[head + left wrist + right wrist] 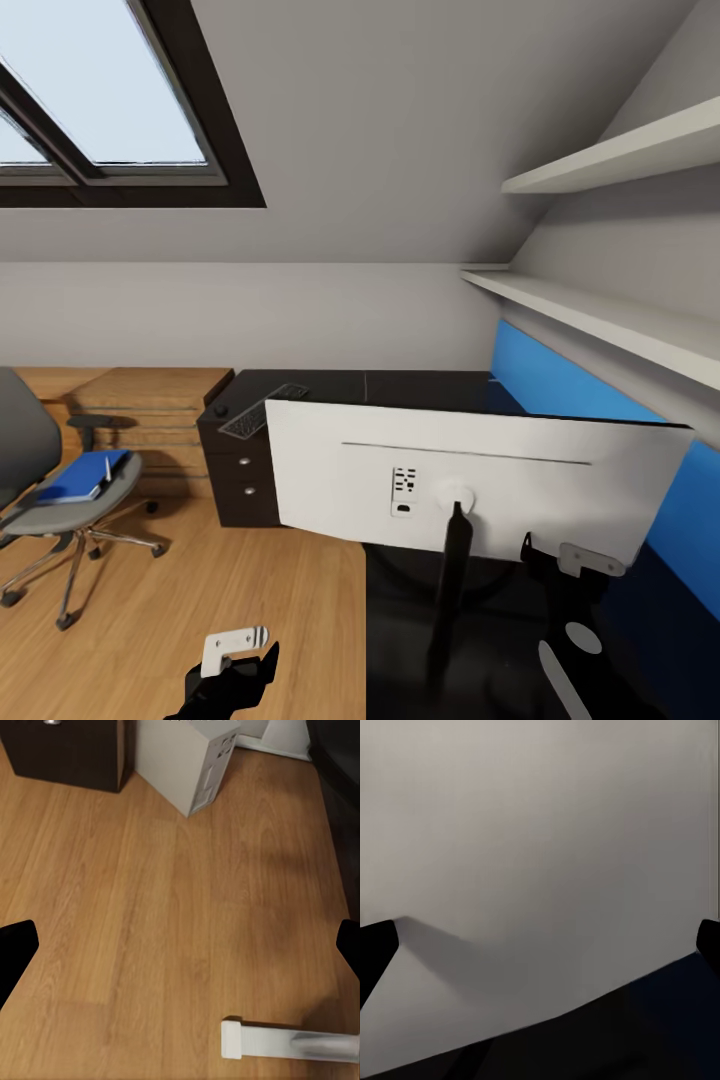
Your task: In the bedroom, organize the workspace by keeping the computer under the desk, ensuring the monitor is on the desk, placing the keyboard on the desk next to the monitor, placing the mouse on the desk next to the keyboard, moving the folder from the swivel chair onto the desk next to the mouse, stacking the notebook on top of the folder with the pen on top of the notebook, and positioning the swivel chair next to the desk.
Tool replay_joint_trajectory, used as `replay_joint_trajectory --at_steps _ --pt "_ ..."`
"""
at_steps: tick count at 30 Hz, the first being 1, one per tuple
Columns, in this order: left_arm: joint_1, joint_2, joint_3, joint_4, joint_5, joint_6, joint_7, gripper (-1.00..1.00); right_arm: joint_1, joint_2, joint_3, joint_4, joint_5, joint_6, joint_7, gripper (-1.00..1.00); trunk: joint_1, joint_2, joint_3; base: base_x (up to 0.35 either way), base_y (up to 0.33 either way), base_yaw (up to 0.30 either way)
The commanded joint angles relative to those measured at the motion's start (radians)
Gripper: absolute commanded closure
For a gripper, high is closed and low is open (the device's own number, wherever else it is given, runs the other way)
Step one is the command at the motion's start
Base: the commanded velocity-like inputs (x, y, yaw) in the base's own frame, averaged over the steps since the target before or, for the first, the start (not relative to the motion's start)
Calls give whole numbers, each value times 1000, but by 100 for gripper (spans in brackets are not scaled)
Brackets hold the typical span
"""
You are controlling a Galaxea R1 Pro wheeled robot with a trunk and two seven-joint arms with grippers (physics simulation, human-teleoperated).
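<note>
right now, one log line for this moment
monitor on desk, back facing camera | folder on swivel chair | keyboard on cabinet

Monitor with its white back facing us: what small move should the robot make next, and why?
Probably ease the right gripper forward and close it on the monitor. Its fingers are spread open right at that white back, holding nothing, and the monitor sits tilted on the desk, facing away from the robot, so it likely needs straightening.

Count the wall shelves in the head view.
2. Both are white, on the sloped wall at right: the upper shelf near the top corner, the lower shelf just above the blue desk panel. More may lie outside the frame.
</note>
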State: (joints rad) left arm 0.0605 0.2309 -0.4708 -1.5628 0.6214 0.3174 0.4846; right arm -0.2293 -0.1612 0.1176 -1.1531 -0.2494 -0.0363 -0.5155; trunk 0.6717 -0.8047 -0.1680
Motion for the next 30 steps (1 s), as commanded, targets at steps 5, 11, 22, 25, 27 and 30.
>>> replay_joint_trajectory --at_steps 5,11,22,25,27,30 --pt "-1 1 -2 -1 8 2 8 -100 -1 -1 5 0 -10 -4 -6 -100 0 -1 -1 101 0 0" --pt "-1 1 -1 0 9 2 9 -100 -1 -1 5 0 -10 -4 -6 -100 0 -1 -1 21 0 0" --pt "-1 4 0 1 12 2 7 -100 -1 -1 5 4 -8 -3 -4 -100 0 -1 -1 60 0 0" --pt "-1 5 3 5 13 2 6 -100 -1 -1 4 4 -9 -2 -2 -100 0 -1 -1 -275 0 0" --pt "-1 5 8 24 14 2 5 -100 -1 -1 5 3 -9 0 1 -100 0 -1 -1 -329 0 0" --pt "-1 5 19 38 14 2 4 -100 -1 -1 5 1 -9 -1 -2 -100 0 -1 -1 -333 0 0"
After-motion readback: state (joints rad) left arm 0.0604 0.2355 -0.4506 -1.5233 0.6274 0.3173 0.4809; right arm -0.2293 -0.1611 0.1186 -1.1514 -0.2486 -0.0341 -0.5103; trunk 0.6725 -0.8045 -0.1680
